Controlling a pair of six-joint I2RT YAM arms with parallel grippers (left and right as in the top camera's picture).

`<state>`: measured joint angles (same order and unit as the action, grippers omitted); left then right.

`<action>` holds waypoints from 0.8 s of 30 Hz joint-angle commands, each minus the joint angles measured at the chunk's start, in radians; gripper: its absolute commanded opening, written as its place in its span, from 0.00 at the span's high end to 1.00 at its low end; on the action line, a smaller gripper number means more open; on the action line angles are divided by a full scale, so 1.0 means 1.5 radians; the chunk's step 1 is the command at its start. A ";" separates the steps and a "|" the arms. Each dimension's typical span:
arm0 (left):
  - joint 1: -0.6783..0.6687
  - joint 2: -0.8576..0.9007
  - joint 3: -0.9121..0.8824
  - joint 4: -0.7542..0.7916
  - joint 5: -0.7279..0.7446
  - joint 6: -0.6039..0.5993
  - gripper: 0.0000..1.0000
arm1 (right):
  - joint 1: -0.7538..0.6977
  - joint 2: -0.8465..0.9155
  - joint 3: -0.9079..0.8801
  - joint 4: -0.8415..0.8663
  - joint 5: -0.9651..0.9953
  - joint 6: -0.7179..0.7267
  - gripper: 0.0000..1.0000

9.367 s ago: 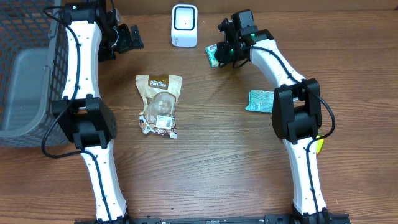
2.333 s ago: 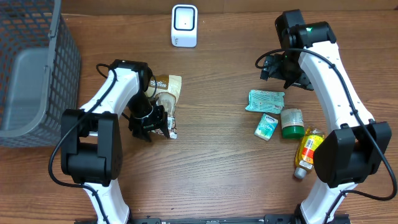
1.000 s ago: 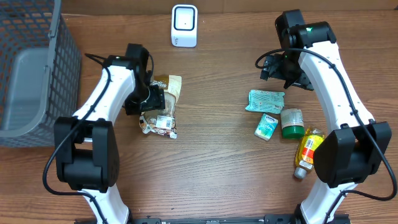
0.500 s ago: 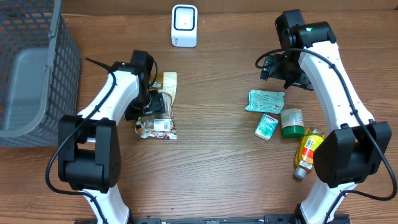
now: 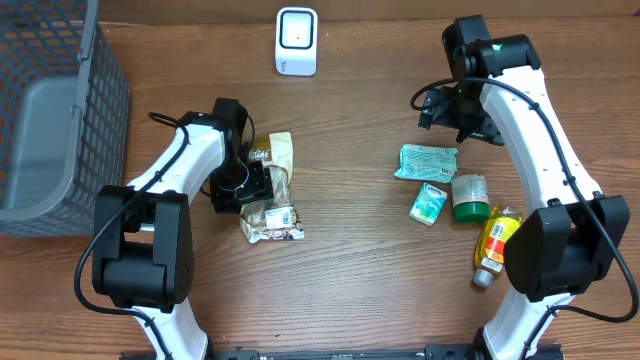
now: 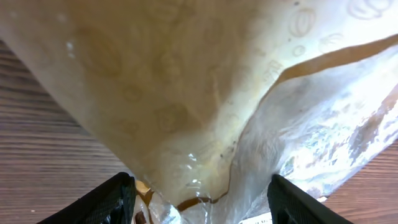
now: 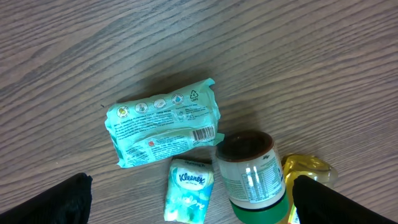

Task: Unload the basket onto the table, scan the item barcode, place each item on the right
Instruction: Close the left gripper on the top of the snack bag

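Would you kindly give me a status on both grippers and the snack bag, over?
Left gripper astride snack bag, grip unconfirmed. Right gripper open, empty, hovering. Bag short of scanner, nothing between.

A mock shop checkout: barcode scanner (image 5: 296, 41), wire basket (image 5: 62, 95), packaged groceries (image 5: 428, 162).

Grey mesh basket (image 5: 105, 100) far left, teal packet (image 5: 428, 161), Kleenex pack (image 5: 429, 203), green-banded jar (image 5: 468, 197), yellow bottle (image 5: 492, 240) clustered right.
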<state>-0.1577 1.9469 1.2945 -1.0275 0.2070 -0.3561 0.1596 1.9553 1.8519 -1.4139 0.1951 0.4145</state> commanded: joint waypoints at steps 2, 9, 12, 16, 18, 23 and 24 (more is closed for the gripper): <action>0.000 -0.040 0.011 -0.011 -0.026 0.003 0.30 | 0.003 -0.008 0.010 0.003 0.009 0.003 0.00; 0.000 -0.090 0.022 0.023 -0.095 -0.005 0.19 | 0.003 -0.008 0.010 0.003 0.009 0.003 0.00; 0.001 -0.086 0.021 0.048 -0.111 -0.005 0.08 | 0.003 -0.008 0.010 0.003 0.009 0.003 0.00; 0.001 -0.086 0.021 0.058 -0.111 -0.004 0.01 | 0.003 -0.008 0.010 0.003 0.009 0.003 0.00; 0.001 -0.086 0.021 0.066 -0.111 0.009 0.00 | 0.003 -0.008 0.010 0.003 0.009 0.003 0.00; 0.006 -0.086 0.021 0.083 -0.126 0.018 0.01 | 0.003 -0.008 0.010 0.003 0.009 0.003 0.00; 0.006 -0.086 0.021 0.087 -0.128 0.018 0.00 | 0.002 -0.008 0.010 0.003 0.009 0.003 0.00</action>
<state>-0.1562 1.8324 1.3125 -0.9100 0.0467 -0.3561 0.1596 1.9553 1.8519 -1.4136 0.1955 0.4149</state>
